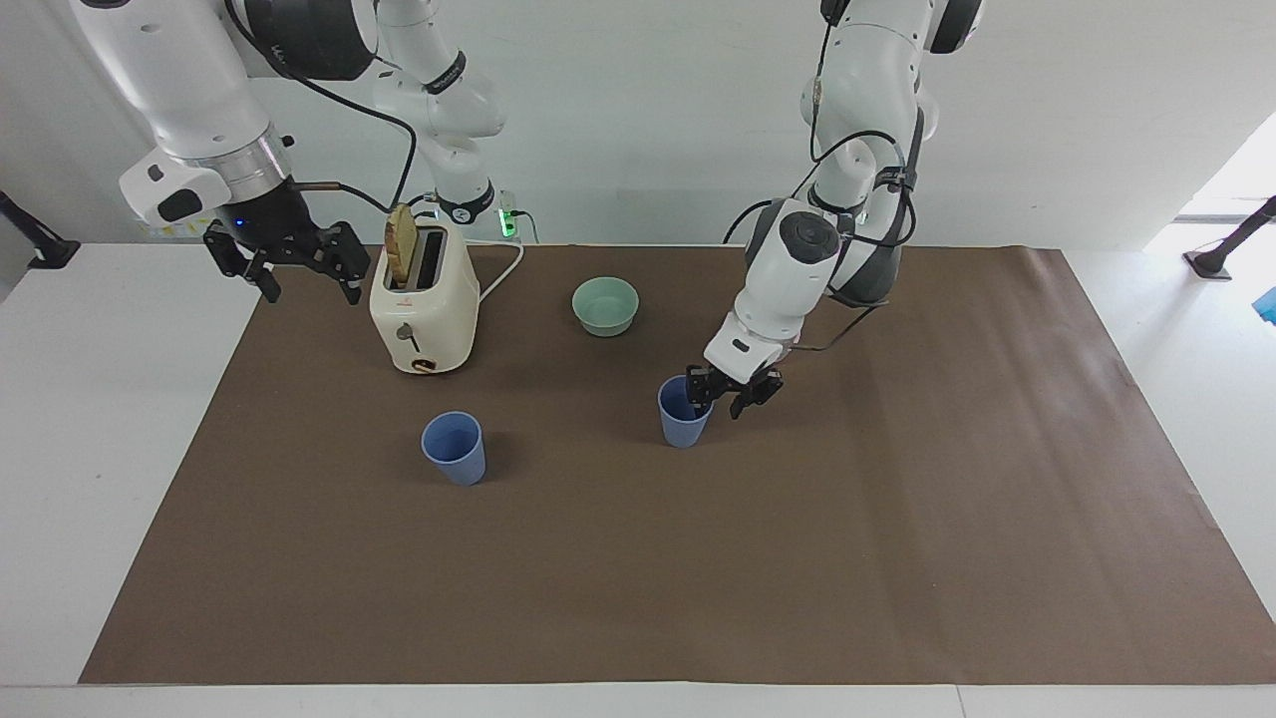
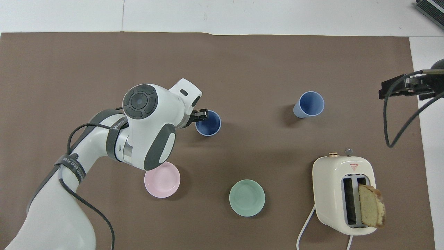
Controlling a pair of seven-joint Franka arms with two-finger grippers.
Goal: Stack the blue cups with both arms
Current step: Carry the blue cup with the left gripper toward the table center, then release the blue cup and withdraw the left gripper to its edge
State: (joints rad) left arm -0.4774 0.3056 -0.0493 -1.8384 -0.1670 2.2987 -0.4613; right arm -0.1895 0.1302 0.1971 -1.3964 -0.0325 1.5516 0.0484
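We count 2 blue cups on the table [image 1: 897, 558], both upright and well apart, so by our reading nothing is stacked yet. The first blue cup [image 1: 684, 412] stands on the brown mat near the middle, farther from the robots than the green bowl [image 1: 605, 305]; the second blue cup [image 1: 454, 448] stands toward the right arm's end, farther from the robots than the toaster [image 1: 425, 299]. Our left pincer [image 1: 735, 390] sits at the first cup's rim with its fingers spread, one on either side of the rim wall; we judge it released, and the cup rests on the mat. Our right pincer [image 1: 289, 261] waits in the air beside the toaster, spread wide and holding nothing. We judge that lifting 1 cup and nesting it into the other is all left to do.
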